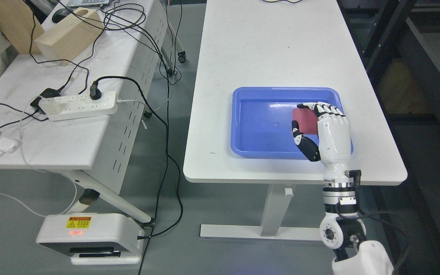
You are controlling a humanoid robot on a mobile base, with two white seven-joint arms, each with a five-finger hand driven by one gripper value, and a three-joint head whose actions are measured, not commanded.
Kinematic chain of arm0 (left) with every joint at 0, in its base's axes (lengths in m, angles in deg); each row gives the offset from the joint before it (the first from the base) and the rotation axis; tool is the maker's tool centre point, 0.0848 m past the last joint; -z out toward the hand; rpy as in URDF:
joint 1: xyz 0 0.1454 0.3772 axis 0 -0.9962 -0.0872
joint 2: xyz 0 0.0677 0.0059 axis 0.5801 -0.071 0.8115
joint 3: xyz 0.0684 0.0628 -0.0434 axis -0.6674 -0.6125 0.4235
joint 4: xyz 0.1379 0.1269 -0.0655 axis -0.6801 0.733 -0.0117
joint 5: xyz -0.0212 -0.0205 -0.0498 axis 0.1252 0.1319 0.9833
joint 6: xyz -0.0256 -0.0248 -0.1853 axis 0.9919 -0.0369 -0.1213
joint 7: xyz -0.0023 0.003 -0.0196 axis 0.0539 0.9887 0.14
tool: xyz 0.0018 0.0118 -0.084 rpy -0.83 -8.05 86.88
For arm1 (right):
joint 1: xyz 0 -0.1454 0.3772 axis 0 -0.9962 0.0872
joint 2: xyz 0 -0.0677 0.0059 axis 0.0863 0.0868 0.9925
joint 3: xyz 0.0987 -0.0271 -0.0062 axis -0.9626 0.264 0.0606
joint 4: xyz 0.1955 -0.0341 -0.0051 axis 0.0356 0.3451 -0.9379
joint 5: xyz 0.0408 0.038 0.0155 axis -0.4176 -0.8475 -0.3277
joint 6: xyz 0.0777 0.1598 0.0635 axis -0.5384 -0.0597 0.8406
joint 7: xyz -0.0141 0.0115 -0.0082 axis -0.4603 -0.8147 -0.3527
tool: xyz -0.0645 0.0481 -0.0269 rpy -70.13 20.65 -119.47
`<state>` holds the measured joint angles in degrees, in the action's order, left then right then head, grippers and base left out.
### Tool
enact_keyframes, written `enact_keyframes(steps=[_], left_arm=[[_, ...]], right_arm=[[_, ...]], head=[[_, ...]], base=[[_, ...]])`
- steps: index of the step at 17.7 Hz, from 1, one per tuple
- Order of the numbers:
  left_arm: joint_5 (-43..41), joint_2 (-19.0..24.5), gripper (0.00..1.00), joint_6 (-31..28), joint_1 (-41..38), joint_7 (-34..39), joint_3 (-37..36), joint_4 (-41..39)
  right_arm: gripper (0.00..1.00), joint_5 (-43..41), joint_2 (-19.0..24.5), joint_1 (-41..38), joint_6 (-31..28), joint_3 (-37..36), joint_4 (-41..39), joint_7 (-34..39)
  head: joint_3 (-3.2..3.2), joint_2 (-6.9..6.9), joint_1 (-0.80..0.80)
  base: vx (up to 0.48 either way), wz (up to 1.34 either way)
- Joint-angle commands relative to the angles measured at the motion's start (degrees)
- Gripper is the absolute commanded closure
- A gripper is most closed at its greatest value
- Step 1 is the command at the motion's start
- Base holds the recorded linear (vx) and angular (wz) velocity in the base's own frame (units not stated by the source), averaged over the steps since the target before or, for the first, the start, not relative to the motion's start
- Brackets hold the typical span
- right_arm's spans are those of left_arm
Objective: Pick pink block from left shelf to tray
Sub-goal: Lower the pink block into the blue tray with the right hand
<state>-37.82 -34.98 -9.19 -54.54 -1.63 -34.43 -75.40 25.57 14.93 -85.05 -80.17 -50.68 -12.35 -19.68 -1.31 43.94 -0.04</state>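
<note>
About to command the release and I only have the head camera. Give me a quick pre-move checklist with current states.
1. Pink block held by right hand: ok, fingers and thumb clamp it.
2. Block over the blue tray: ok.
3. Tray floor below is bare: ok.
4. Tray fully on the white table: ok.
5. Block's height above the tray floor: cannot tell.
6. Left arm clear: cannot tell, out of view.

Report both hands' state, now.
Left hand: not in view.
Right hand: closed on the pink block, above the blue tray.
</note>
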Motion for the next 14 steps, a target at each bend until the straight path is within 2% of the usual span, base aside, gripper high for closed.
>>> enact_keyframes(steps=[1, 6, 14], left_arm=[[0.0, 1.0, 0.00, 0.0, -1.1, 0.0, 0.0, -1.0], [0.0, 1.0, 0.00, 0.0, -1.1, 0.0, 0.0, -1.0], [0.0, 1.0, 0.00, 0.0, -1.1, 0.0, 0.0, -1.0]], right_arm=[[0.94, 5.7, -1.0, -1.1, -0.1, 3.9, 1.0, 0.8], [0.93, 6.5, -1.0, -1.3, -0.1, 5.7, 2.3, 4.0], [0.79, 5.8, -1.0, -1.2, -0.2, 7.0, 5.1, 7.6]], head=[[0.00, 0.00, 0.00], [0.00, 0.00, 0.00], [0.00, 0.00, 0.00]], base=[[0.130, -0.02], [0.107, -0.03], [0.084, -0.05]])
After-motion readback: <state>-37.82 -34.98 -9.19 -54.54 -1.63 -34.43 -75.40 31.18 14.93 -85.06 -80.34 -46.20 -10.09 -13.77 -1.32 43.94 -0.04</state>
